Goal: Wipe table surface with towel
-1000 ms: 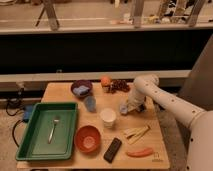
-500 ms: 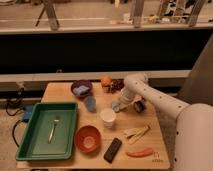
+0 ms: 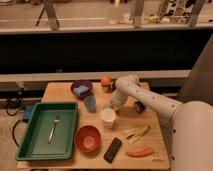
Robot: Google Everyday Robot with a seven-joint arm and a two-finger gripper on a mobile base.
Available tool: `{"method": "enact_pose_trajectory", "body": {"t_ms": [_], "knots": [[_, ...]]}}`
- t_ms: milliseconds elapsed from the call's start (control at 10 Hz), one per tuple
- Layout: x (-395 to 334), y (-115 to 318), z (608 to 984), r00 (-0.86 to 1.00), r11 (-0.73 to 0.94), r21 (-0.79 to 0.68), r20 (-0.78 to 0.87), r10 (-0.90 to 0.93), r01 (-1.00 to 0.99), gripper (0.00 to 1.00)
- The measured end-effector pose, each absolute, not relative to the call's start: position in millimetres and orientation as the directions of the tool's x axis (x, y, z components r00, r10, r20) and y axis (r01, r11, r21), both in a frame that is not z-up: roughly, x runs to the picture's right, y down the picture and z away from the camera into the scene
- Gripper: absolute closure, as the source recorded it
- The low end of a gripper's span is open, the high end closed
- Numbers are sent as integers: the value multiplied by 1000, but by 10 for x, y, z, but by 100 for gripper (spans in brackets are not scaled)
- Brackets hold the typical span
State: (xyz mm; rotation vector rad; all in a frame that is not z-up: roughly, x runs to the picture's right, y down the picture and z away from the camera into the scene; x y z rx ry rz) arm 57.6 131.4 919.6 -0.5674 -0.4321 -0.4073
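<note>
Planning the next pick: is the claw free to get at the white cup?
Probably yes. The claw hangs just behind the white cup, nothing between them; the blue cup stands to one side.

White arm (image 3: 150, 97) bent at elbow — claw (image 3: 113, 105) low, mid-table, pointing down.

gripper (image 3: 113, 105) over table (image 3: 60, 92) (just behind white cup (image 3: 108, 118))

Light wooden table (image 3: 60, 92): green plastic tray (image 3: 35, 145) (fork inside), red bowl (image 3: 88, 138), white paper cup (image 3: 108, 118), blue cup (image 3: 90, 104), black rectangular device (image 3: 112, 149); white arm's gripper (image 3: 113, 105) low over centre.
</note>
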Motion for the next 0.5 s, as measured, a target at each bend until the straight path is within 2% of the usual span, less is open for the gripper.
{"method": "enact_pose_trajectory", "body": {"t_ms": [500], "knots": [[1165,1426,8908,847,767,-440,472,-245,467,100]]}}
